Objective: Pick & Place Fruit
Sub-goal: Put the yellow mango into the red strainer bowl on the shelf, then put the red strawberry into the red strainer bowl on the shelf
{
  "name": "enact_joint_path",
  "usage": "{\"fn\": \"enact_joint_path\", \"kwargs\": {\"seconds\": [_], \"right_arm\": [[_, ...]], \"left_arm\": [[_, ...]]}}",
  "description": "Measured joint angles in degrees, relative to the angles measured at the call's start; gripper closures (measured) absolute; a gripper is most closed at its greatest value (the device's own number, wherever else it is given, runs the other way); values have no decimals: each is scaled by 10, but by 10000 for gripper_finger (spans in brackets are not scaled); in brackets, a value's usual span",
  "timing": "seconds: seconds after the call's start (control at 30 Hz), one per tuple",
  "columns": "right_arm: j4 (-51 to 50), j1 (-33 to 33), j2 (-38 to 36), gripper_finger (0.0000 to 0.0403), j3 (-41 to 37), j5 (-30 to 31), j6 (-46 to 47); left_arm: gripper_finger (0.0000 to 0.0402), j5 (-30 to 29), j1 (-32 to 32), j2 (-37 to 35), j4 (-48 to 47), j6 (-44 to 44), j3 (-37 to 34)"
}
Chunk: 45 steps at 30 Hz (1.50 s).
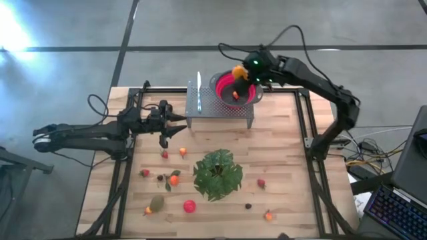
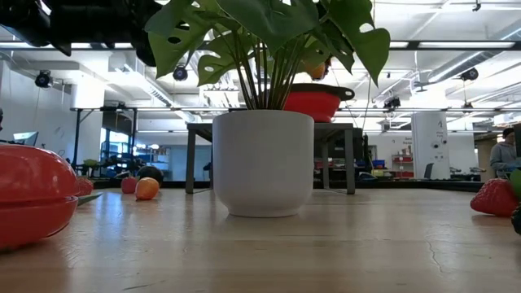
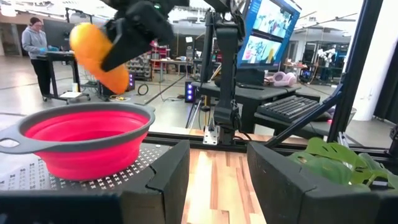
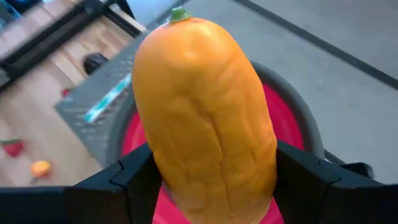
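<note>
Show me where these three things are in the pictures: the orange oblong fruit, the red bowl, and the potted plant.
orange oblong fruit (image 4: 205, 112): right wrist view, middle of its body, held in the right tool.
red bowl (image 3: 84, 146): left wrist view, its outer side wall.
potted plant (image 2: 262, 163): low view, front of its white pot.

Orange fruit in the right tool

The oblong orange fruit (image 4: 205, 118) sits clamped in the right tool (image 4: 211, 180), red bowl (image 4: 292, 124) directly beneath.
</note>
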Motion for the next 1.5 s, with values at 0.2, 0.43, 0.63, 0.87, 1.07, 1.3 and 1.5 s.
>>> {"fn": "enact_joint_path", "kwargs": {"seconds": [0.2, 0.43, 0.63, 0.87, 1.07, 1.3, 1.5], "right_arm": [[-79, -24, 90, 166, 98, 2, -22], [-147, -36, 162, 168, 153, 7, -41], [-166, -39, 201, 154, 172, 7, -58], [-174, -44, 213, 170, 169, 7, -64], [-177, -44, 213, 149, 167, 7, -63], [-179, -44, 213, 114, 162, 7, -58], [-179, -44, 212, 100, 162, 7, -67]], "left_arm": [[234, 0, 0, 0, -7, -2, 0], [234, 0, 0, 0, -7, -2, 0], [234, -4, 0, 0, -7, -2, 0], [234, -4, 0, 0, -6, -2, 0], [234, -4, 0, 0, -5, -2, 0], [234, -4, 0, 0, -5, -2, 0], [234, -4, 0, 0, -5, -2, 0]]}}
